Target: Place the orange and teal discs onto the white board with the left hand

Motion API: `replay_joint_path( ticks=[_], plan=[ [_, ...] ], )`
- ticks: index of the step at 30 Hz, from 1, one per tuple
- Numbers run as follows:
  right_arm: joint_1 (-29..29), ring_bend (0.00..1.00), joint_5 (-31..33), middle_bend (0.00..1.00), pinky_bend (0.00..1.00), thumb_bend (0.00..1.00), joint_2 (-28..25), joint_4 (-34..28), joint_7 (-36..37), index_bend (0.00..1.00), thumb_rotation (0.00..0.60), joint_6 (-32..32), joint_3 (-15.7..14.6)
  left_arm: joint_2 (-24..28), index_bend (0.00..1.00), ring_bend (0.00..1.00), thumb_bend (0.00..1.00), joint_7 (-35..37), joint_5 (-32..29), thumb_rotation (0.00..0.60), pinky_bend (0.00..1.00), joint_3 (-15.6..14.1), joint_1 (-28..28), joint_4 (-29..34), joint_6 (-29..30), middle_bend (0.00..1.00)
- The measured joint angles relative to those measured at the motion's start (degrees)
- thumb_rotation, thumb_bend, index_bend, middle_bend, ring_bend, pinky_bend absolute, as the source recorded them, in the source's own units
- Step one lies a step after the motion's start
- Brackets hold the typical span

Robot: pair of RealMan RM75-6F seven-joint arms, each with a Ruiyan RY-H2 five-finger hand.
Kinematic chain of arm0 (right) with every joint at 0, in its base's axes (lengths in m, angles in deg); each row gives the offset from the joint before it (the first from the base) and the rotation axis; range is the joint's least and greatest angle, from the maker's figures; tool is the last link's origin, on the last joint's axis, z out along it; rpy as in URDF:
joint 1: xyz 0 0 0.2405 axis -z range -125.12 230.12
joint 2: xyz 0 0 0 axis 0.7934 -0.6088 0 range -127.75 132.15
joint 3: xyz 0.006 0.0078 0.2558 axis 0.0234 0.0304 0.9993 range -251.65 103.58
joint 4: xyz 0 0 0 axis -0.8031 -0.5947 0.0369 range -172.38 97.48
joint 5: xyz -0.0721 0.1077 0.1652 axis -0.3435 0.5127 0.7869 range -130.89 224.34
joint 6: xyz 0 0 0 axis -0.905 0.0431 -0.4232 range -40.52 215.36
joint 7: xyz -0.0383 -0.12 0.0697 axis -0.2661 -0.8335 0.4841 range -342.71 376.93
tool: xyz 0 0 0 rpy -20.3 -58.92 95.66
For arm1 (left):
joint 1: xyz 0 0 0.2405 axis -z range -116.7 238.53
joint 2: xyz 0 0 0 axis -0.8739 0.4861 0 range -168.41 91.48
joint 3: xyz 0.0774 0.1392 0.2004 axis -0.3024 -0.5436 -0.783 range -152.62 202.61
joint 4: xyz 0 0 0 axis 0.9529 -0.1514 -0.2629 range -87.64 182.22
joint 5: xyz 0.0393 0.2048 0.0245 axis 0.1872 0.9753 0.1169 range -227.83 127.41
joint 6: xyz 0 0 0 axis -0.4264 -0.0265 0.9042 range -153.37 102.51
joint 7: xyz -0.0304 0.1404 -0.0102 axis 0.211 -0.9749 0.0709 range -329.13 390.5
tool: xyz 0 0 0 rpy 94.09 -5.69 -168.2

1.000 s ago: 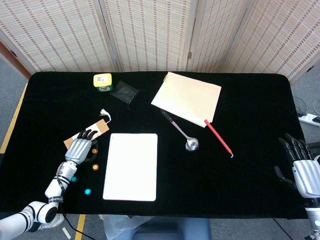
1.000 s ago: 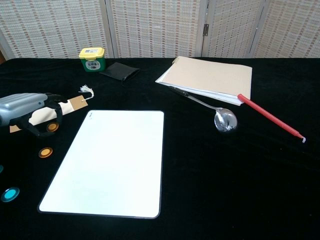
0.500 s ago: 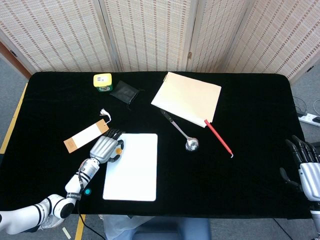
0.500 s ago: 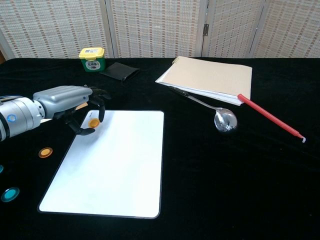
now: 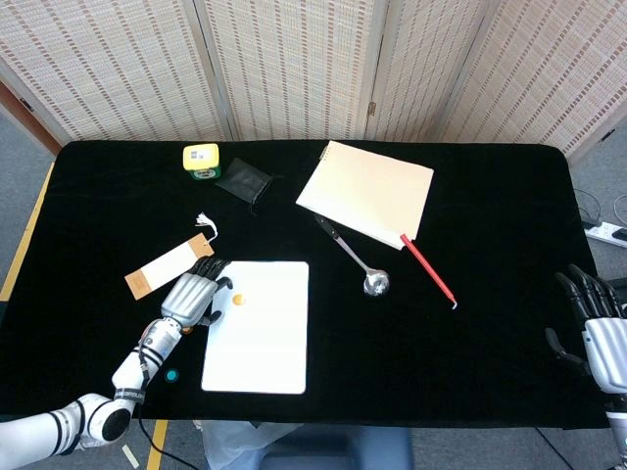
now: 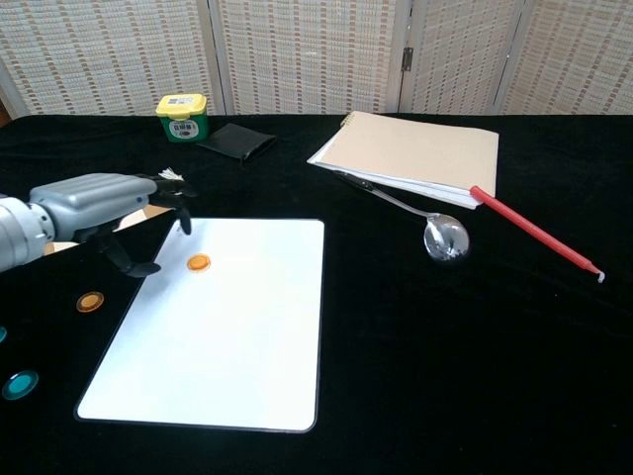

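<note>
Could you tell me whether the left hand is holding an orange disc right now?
No, the left hand is empty, and the orange disc lies apart from it on the white board.

Left hand (image 6: 104,203): empty, fingers spread, at the white board's (image 6: 237,336) left edge.
On board: one orange disc (image 6: 199,262).
On desk (image 6: 445,346): second orange disc (image 6: 90,301), teal disc (image 6: 19,384).

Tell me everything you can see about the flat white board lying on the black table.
The flat white rectangular board has rounded corners and a thin dark edge, and looks smooth and matte. It lies flat on the black-covered table, toward the robot's left. One small orange disc rests on it near its far left corner. The silver left hand is at that corner, holding nothing; whether it touches the board cannot be told.
</note>
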Motion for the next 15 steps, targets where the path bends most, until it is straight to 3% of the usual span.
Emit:
replay_joint_path(
  ticks=[8,15],
  plan=[
    [-0.76,0.00,-0.78,0.02,0.00,0.44,0.14,-0.68,-1.00,0.03,0.600,-0.61,0.01,3.89,0.43,0.00,0.35,2.18,2.81,0.600,0.00,-4.90,-5.34,1.84,4.31,0.08],
    [-1.07,0.00,-1.03,0.02,0.00,0.44,-0.10,-1.32,-1.61,0.03,0.600,-0.81,0.03,4.40,0.44,0.00,0.36,4.29,4.64,0.600,0.00,-6.90,-8.13,1.55,6.42,0.08]
  ],
)
